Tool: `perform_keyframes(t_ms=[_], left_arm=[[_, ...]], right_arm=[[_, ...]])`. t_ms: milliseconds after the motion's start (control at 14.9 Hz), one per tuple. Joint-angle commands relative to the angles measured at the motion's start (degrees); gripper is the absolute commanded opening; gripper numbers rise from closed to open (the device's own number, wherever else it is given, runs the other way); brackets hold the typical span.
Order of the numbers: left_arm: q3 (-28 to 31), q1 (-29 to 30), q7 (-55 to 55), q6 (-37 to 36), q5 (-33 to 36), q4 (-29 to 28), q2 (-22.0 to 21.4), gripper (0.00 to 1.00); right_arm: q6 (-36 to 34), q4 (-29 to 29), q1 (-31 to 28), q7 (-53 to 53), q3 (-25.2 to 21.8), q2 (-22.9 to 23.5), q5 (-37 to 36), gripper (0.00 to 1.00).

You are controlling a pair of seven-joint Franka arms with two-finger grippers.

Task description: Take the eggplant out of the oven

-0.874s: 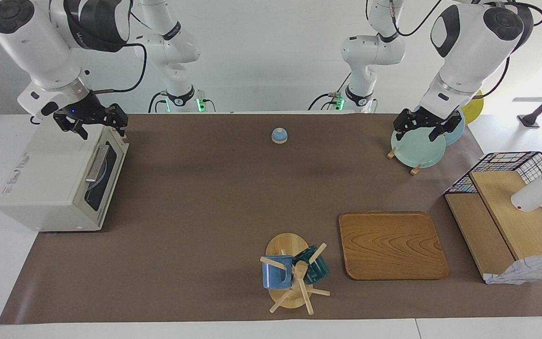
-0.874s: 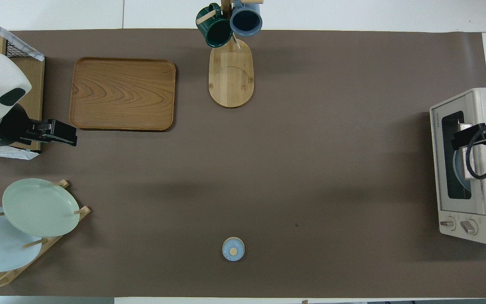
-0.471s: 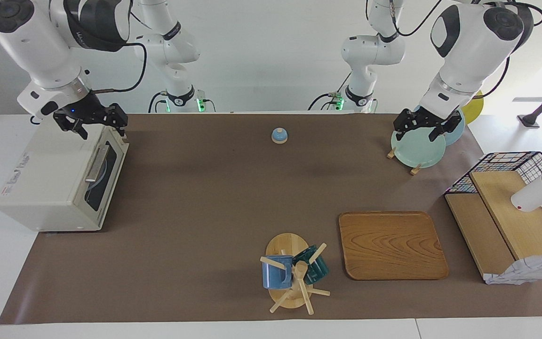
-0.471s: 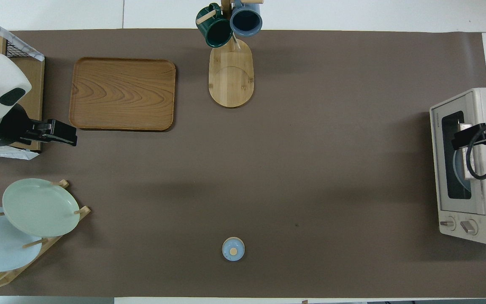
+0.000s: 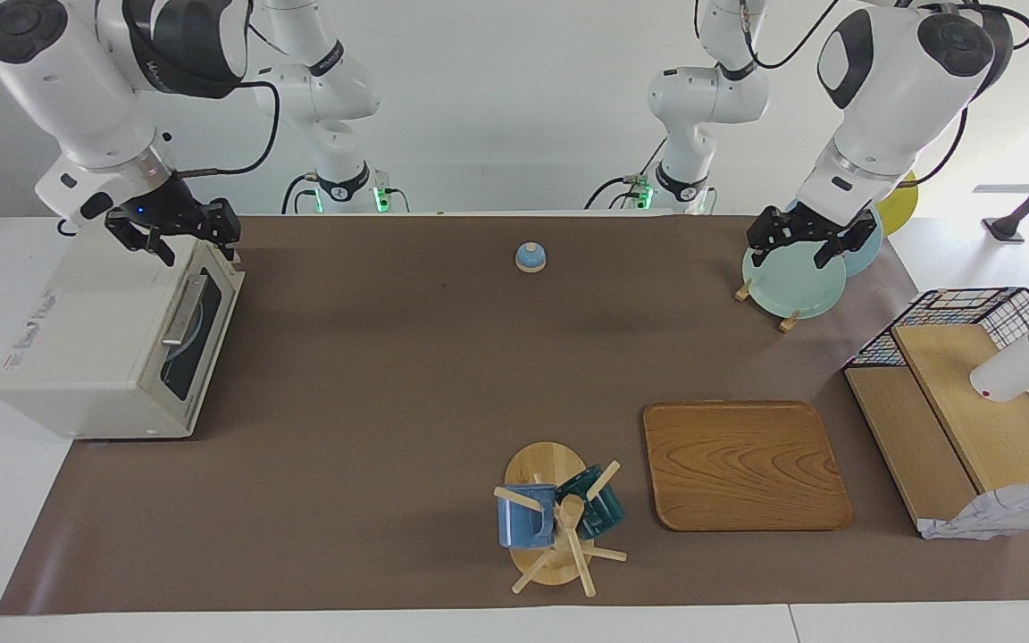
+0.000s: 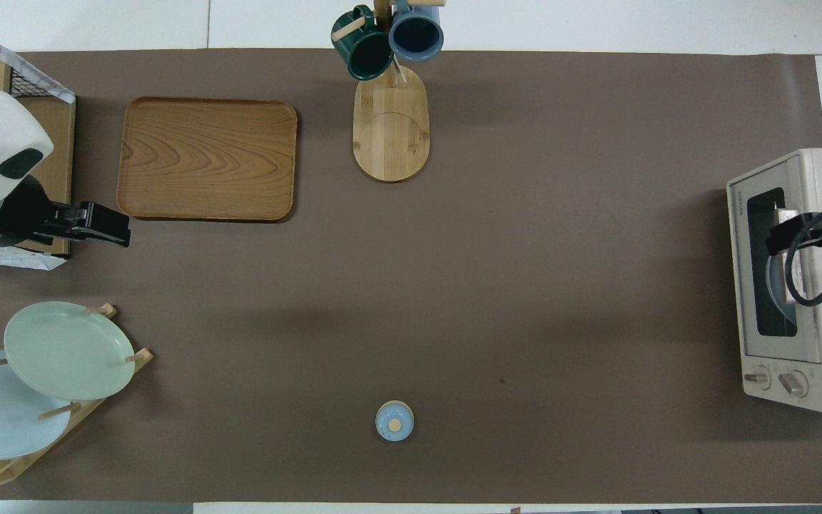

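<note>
Two end effectors hung over opposite ends of the brown-covered desk (image 5: 407, 375). Right end effector (image 5: 182, 234) hovered over the top front edge of the boxy cream-white toaster oven (image 5: 104, 339), whose dark glass door was closed; its fingers were mostly open, though I could not tell whether they were moving. No eggplant was visible. Left end effector (image 5: 807, 239) waited, released, near the pale green plate (image 5: 791, 284).
</note>
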Motion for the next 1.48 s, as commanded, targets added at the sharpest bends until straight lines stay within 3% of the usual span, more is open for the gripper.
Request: perform_keyframes(t_ms=[0, 202, 404, 1413], left_arm=[[-0.2, 0.7, 0.5, 0.8, -0.5, -1.0, -1.2, 1.00], [-0.2, 0.7, 0.5, 0.8, -0.5, -1.0, -1.2, 1.00], [-0.2, 0.7, 0.5, 0.8, -0.5, -1.0, -1.2, 1.00], [-0.2, 0.7, 0.3, 0.7, -0.5, -1.0, -1.3, 1.00]], right_arm=[[9.2, -11.3, -1.8, -1.4, -0.1, -5.2, 1.5, 0.00], [15.1, -17.4, -1.9, -1.2, -0.3, -6.4, -1.0, 0.00], [16.1, -17.7, -1.9, 1.8, -0.2, -5.7, -6.3, 0.00], [20.8, -22.3, -4.4, 2.6, -0.3, -5.3, -10.7, 0.00]])
